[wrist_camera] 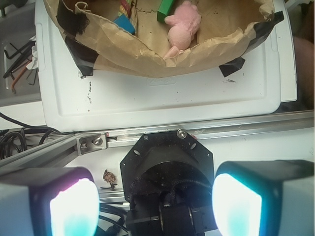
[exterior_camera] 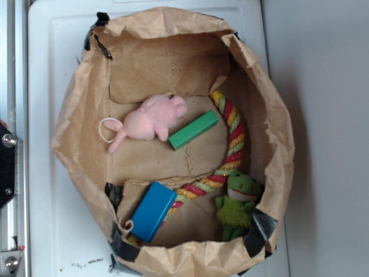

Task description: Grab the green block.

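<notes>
The green block point(exterior_camera: 194, 130) is a slim green bar lying flat inside the brown paper bag point(exterior_camera: 86, 104), right next to the pink plush toy point(exterior_camera: 151, 118). In the wrist view the green block point(wrist_camera: 165, 10) shows only as a short end at the top edge, beside the pink plush toy point(wrist_camera: 181, 27). My gripper point(wrist_camera: 155, 206) stands open, well back from the bag, above the robot's black base point(wrist_camera: 167, 167). Its two glowing pads point(wrist_camera: 74, 209) are wide apart with nothing between them. The exterior view does not show the gripper.
In the bag also lie a blue block point(exterior_camera: 153, 210), a striped rope point(exterior_camera: 233, 138) and a green frog plush point(exterior_camera: 237, 202). The bag sits on a white tray point(wrist_camera: 162, 101). An aluminium rail point(wrist_camera: 206, 130) runs before the base. Hex keys and cables point(wrist_camera: 17, 59) lie at left.
</notes>
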Available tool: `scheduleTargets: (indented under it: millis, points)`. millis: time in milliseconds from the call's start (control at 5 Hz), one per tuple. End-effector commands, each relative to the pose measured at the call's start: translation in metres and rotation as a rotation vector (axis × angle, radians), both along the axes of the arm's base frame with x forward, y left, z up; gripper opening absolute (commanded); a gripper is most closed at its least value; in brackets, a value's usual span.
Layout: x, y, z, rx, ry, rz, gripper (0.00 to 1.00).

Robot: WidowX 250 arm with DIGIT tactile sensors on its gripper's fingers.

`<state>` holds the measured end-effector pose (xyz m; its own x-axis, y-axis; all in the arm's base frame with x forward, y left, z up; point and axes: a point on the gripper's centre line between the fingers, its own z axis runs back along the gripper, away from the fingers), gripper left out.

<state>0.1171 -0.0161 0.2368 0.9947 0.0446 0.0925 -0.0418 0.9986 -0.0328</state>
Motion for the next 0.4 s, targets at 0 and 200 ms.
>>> scheduleTargets:
  millis: [0, 200]
  points:
    - [0.0, 0.0, 0.0, 0.0, 0.0, 0.0, 1.0]
    - [0.031, 0.004, 0.0, -0.005, -0.009, 0.048, 1.0]
